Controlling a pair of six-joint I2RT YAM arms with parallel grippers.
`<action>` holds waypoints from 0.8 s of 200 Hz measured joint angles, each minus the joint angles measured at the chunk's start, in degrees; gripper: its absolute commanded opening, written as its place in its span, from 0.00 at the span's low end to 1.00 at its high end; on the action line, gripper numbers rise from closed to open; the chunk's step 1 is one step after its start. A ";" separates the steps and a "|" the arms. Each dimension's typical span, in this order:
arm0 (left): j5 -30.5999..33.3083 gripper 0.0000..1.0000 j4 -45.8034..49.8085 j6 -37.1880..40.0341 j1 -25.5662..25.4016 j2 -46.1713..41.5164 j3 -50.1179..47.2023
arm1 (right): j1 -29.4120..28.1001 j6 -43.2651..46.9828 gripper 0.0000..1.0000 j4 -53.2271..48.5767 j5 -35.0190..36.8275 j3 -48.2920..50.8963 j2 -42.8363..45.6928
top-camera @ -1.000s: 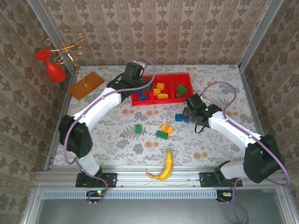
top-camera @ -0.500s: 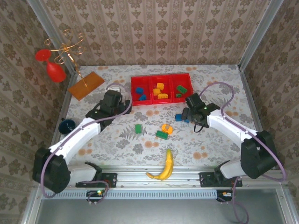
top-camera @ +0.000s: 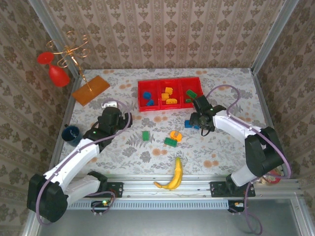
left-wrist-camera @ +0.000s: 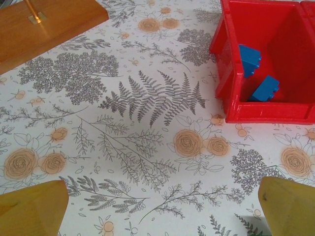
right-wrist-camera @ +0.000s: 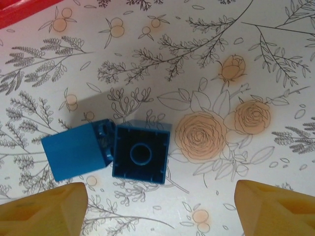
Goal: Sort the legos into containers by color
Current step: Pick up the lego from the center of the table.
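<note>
Right wrist: right gripper (right-wrist-camera: 160,206) has its fingers spread wide and grips nothing. Two loose blue bricks (right-wrist-camera: 140,153) touch each other on the table (right-wrist-camera: 275,59), just ahead of the tips and nearer the left finger. Left wrist: left gripper (left-wrist-camera: 160,209) is fully spread and empty. Red tray (left-wrist-camera: 266,113) sits ahead of the right finger, with two sorted blue bricks (left-wrist-camera: 266,89) in its end compartment.

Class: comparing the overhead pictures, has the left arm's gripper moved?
Yes. The left gripper has drawn back from over the long red plastic tray, down-left toward its base.
</note>
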State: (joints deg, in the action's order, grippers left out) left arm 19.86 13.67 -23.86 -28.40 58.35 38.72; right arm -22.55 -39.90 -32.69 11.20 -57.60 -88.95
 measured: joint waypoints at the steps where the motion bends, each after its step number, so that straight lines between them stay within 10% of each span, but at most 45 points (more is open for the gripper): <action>1: 0.00 1.00 0.00 -0.02 0.00 0.00 0.00 | 0.02 0.04 0.72 0.00 -0.02 -0.04 -0.07; 160: 0.02 1.00 0.90 -2.34 0.74 -0.87 -2.43 | 1.95 0.31 0.36 3.43 -2.86 -1.70 -9.27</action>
State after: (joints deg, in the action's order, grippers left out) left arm 19.88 14.57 -26.20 -27.66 57.47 36.29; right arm -20.60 -39.59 -29.26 8.34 -59.31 -98.21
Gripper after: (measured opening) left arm 0.999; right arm 0.406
